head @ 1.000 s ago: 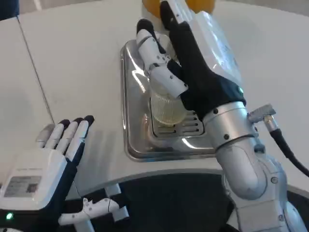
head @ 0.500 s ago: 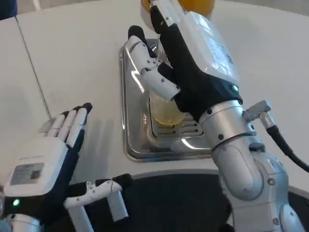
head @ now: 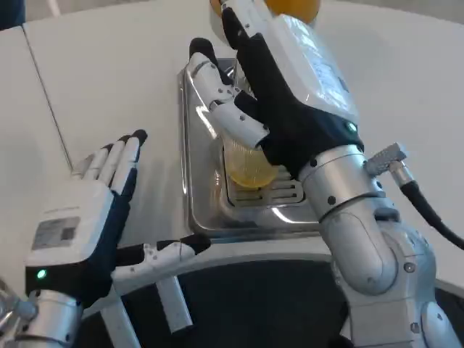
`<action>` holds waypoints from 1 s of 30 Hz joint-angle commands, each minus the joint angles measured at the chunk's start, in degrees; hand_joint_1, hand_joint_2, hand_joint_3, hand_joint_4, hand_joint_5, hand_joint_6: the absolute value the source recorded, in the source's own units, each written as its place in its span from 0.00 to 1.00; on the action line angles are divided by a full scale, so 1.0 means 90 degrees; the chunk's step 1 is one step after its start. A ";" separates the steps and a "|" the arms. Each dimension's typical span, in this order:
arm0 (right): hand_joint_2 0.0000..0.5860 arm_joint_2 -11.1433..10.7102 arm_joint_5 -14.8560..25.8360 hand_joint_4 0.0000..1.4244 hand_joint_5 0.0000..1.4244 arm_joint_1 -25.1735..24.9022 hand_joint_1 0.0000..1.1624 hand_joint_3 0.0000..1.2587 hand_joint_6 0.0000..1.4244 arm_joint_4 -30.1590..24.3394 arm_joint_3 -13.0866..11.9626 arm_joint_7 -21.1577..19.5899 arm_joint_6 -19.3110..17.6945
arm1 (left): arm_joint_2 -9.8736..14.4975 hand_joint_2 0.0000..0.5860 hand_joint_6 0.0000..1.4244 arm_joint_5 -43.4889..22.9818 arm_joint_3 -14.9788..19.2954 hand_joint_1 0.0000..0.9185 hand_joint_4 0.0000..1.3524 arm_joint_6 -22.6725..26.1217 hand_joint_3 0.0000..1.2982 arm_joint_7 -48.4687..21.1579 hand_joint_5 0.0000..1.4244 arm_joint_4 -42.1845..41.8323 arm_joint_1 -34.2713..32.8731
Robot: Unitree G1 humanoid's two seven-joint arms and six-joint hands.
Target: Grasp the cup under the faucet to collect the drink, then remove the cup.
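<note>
Right hand (head: 279, 109) is holding its fingers open above the clear ribbed plastic cup (head: 250, 165) of yellow drink, probably light, thin-walled, spillable; gripping mid-body looks safest. Left hand (head: 90, 210) is hovering, spread, holding nothing.

The upper part of the cup (head: 250, 168) is being hidden by the right hand (head: 279, 87), the orange dispenser (head: 290, 6) is being cut off by the top edge, and the faucet is being covered entirely.
</note>
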 commanded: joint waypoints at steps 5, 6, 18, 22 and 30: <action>1.00 -0.0030 0.0102 0.00 0.00 0.0115 0.00 0.01 0.00 0.0035 0.0119 0.0447 0.0129 | -0.0118 0.07 0.05 -0.0090 -0.0252 0.12 0.00 -0.0008 0.00 0.0127 0.03 0.0398 -0.0360; 1.00 -0.0035 0.0097 0.00 0.00 0.0139 0.00 0.01 0.00 0.0004 0.0103 0.0447 0.0147 | -0.0134 0.07 0.05 -0.0092 -0.0287 0.12 0.00 -0.0006 0.00 0.0131 0.03 0.0419 -0.0391; 1.00 0.0446 0.0111 0.00 0.00 0.1302 0.00 0.00 0.00 -0.0646 -0.0194 -0.0853 -0.0115 | -0.0098 0.07 0.05 -0.0110 -0.0486 0.13 0.00 -0.0019 0.00 0.0116 0.03 0.0534 -0.0523; 1.00 0.0631 0.0075 0.00 0.00 0.1837 0.00 0.00 0.00 -0.0708 -0.0185 -0.1593 -0.0509 | -0.0084 0.07 0.05 -0.0114 -0.0526 0.12 0.00 -0.0025 0.00 0.0111 0.03 0.0547 -0.0530; 1.00 0.0829 0.0145 0.00 0.00 0.2318 0.00 0.00 0.00 -0.0753 -0.0191 -0.2458 -0.0943 | -0.0062 0.07 0.05 -0.0129 -0.0563 0.11 0.00 -0.0052 0.00 0.0127 0.03 0.0540 -0.0476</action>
